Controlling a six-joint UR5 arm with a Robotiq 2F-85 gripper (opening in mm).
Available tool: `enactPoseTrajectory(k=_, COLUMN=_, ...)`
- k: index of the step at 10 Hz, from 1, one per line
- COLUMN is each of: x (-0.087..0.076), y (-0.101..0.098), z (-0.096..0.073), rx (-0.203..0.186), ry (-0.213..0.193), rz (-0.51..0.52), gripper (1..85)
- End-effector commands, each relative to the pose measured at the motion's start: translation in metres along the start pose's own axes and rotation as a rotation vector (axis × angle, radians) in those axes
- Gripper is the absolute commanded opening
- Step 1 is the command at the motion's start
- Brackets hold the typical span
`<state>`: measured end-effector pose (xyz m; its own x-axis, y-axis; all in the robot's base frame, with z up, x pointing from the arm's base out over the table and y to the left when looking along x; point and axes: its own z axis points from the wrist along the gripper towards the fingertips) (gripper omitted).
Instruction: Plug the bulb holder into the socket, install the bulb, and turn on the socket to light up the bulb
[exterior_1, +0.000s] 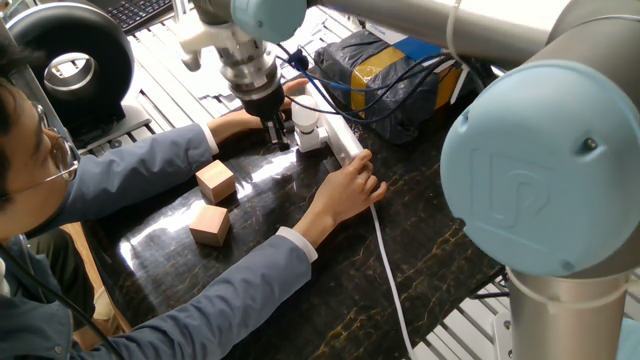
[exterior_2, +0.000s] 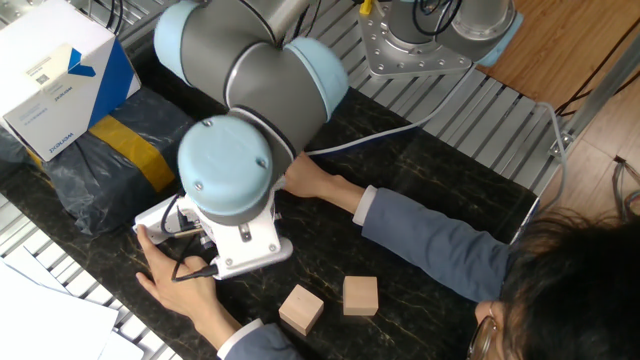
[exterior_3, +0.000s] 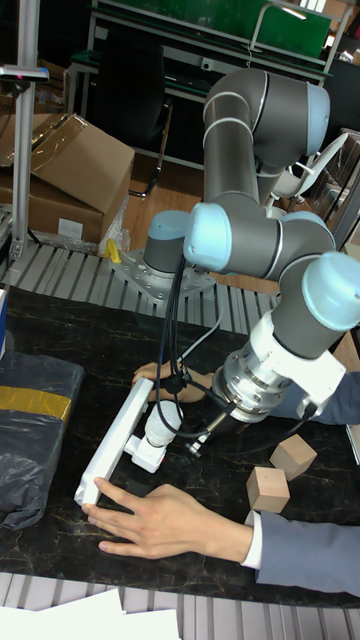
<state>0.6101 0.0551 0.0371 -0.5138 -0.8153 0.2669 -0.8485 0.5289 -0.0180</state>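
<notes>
The socket (exterior_1: 340, 130) is a long white strip lying on the dark table, seen lengthwise as socket (exterior_3: 118, 440) in the tall fixed view. The white bulb holder (exterior_1: 311, 141) is plugged into its side, and the white bulb (exterior_1: 305, 117) stands upright in it; the bulb (exterior_3: 163, 421) shows no glow. My gripper (exterior_1: 275, 134) hangs just left of the bulb and apart from it, its dark fingers shut together on nothing. The same gripper (exterior_3: 195, 446) is low over the table, right of the bulb holder (exterior_3: 147, 457).
A person's hand (exterior_1: 345, 190) presses on the socket's near end and the other hand (exterior_1: 240, 122) lies behind my gripper. Two wooden cubes (exterior_1: 214, 181) (exterior_1: 210, 225) sit nearer the person. A dark wrapped box (exterior_1: 395, 85) stands behind the socket. The white cable (exterior_1: 388, 270) trails off.
</notes>
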Motion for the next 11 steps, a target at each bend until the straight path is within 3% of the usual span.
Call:
enactPoseTrajectory(k=1, x=0.000, y=-0.001, z=0.007, rx=0.005, ry=0.013, rz=0.005, gripper=1.0)
enactPoseTrajectory(k=2, x=-0.002, y=-0.001, z=0.007, rx=0.015, ry=0.008, rz=0.008, gripper=1.0)
enactPoseTrajectory(k=5, x=0.011, y=-0.010, z=0.006, rx=0.066, ry=0.059, rz=0.025, gripper=1.0)
enactPoseTrajectory(k=8, x=0.010, y=-0.009, z=0.005, rx=0.066, ry=0.060, rz=0.009, gripper=1.0)
enactPoseTrajectory(k=11, x=0.016, y=-0.008, z=0.009, rx=0.078, ry=0.085, rz=0.013, gripper=1.0)
